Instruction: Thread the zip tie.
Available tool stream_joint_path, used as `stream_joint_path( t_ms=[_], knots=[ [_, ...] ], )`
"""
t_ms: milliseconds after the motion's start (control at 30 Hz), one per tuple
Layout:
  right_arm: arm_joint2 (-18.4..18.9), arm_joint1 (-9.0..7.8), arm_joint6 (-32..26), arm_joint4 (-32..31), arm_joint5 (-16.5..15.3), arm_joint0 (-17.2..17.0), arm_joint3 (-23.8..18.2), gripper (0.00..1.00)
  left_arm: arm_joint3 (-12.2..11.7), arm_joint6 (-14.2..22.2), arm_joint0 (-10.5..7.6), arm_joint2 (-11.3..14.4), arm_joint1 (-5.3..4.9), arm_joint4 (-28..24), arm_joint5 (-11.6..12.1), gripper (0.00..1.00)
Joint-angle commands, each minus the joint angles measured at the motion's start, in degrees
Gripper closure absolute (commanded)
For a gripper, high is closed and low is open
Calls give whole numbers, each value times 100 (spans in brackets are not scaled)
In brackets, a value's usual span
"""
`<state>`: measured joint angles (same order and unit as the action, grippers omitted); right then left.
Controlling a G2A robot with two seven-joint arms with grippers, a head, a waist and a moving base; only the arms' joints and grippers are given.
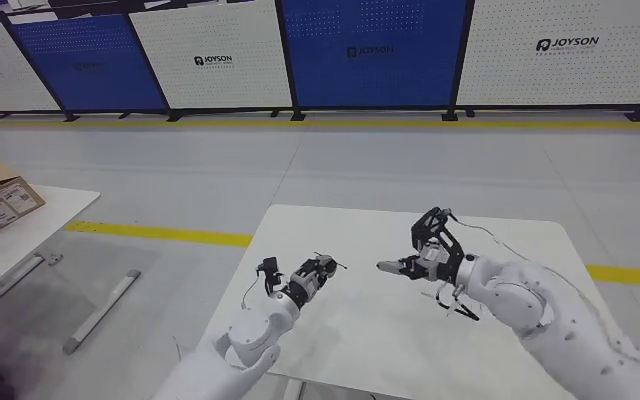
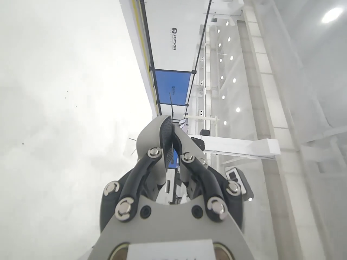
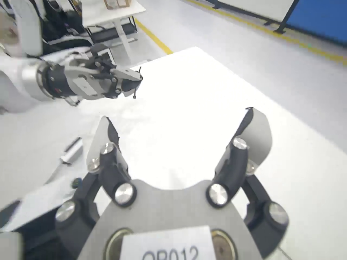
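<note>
Zip tie [image 2: 171, 106] looked light, thin and springy, probably slippery; its free tail seemed the best place to grip. Left gripper [image 2: 172, 125] pinched it above the table [image 1: 400, 340]. At 3 o'clock from it, right gripper [image 3: 179, 114] hung spread. Cardboard box [image 1: 15, 200] sat at 9 o'clock, contents hidden.

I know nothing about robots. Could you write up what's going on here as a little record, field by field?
Setting: white table, two robot arms above it
Left claw: shut, pinching a thin black zip tie, held off the table
Right claw: open, empty, pointed toward the other claw with a gap between them
Zip tie state: an end sticks out on each side of the pinch; no closed loop visible
Task stage: threading looks not yet done
</note>
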<state>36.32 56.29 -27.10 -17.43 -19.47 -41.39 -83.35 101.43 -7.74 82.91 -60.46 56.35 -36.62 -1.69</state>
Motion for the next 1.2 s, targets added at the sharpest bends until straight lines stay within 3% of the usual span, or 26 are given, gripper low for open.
stream_joint_path(
  t_ms=[0, 200, 667, 733, 933, 1100, 1167],
  knots=[
    [68, 8, -326, 1026, -1, 29, 168, 0, -5, -37, 29, 51, 15, 272, 126, 100],
    [168, 168, -1429, 2841, -1, 65, 745, 0, -28, -102, 30, 141, 54, 596, 220, 100],
    [171, 185, -1486, 2913, -1, 76, 781, 0, -28, -102, 30, 141, 54, 596, 220, 100],
    [173, 198, -1623, 3242, 6, -34, 828, 0, -28, -102, 30, 141, 54, 596, 220, 100],
    [234, 412, -3316, 5339, -1, 29, 1875, 0, -28, -102, 30, 141, 54, 596, 220, 100],
    [-33, 776, -3986, 5952, 2, 166, 2637, 0, -28, -102, 30, 141, 54, 596, 220, 100],
    [-261, 973, -4024, 6024, 283, 310, 3020, 0, -28, -102, 30, 141, 54, 596, 220, 100]
  ],
)
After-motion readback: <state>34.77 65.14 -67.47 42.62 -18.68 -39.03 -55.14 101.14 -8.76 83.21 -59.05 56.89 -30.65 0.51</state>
